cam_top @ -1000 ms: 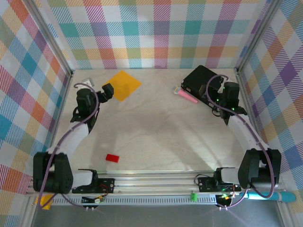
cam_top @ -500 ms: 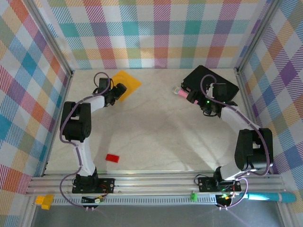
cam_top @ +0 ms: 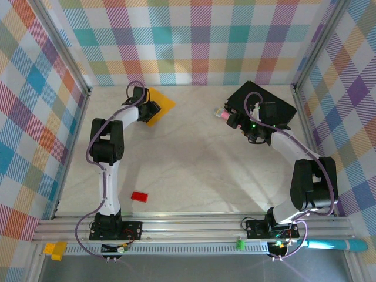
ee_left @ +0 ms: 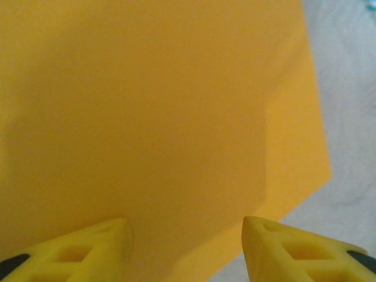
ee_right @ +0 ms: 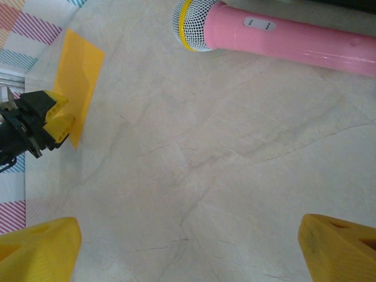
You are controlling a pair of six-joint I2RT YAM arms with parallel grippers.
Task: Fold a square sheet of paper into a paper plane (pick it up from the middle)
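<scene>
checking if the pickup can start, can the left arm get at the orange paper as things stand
Probably yes: the left gripper is right over the square sheet of paper, jaws apart, and the sheet lies flat with nothing on it.

The table (cam_top: 194,158) is a pale slab veined like marble. The square sheet of paper (ee_left: 164,106) lies flat on it, directly under and ahead of the left end effector (ee_left: 185,235), with one corner reaching past it onto the bare surface. A small red block (cam_top: 139,196) lies well behind that end effector, toward the near edge. Ahead of the right end effector (ee_right: 188,247) lies a pink stick (ee_right: 282,38) with a mesh head. A black box (cam_top: 242,95) sits just beyond it.
</scene>
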